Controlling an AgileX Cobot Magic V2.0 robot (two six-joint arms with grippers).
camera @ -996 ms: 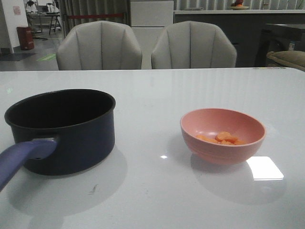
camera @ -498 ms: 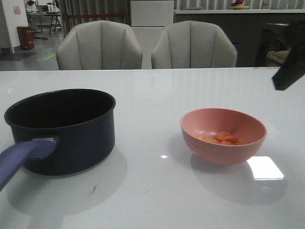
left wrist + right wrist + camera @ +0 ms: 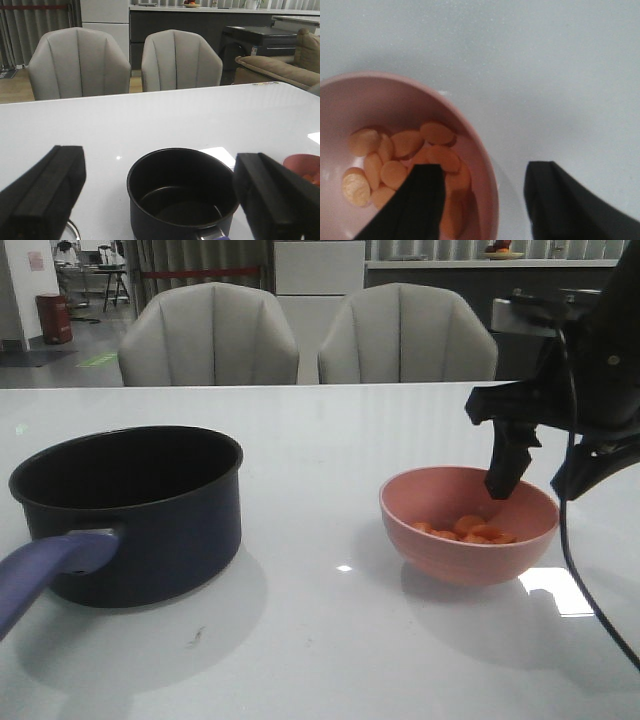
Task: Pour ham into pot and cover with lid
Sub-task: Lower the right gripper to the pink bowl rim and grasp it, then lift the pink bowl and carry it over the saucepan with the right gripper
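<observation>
Straddling the pink bowl's [image 3: 468, 525] rim, the right pincer [image 3: 535, 478] is hanging open, one finger over the ham [image 3: 410, 160] inside, seemingly readying a rim grasp. The left pincer [image 3: 160, 197] is waiting spread wide on the near side of the empty pot [image 3: 130, 510] on the table [image 3: 320, 640]; I'm seeing no lid clearly.

White glossy table [image 3: 320, 640] fills foreground, bright window glare patch on surface at right. Pink bowl [image 3: 440, 550] sits on table, right of centre. Two grey padded chairs behind far table edge, side by side: left chair [image 3: 208, 335], right chair [image 3: 405, 333]. Red bin [image 3: 53, 318] on floor far back left. White cabinet [image 3: 318, 268] between chairs in background. Dark counter [image 3: 470, 290] along back wall at right, small dish on top. Beige sofa [image 3: 277, 67] at far right in left wrist view.
</observation>
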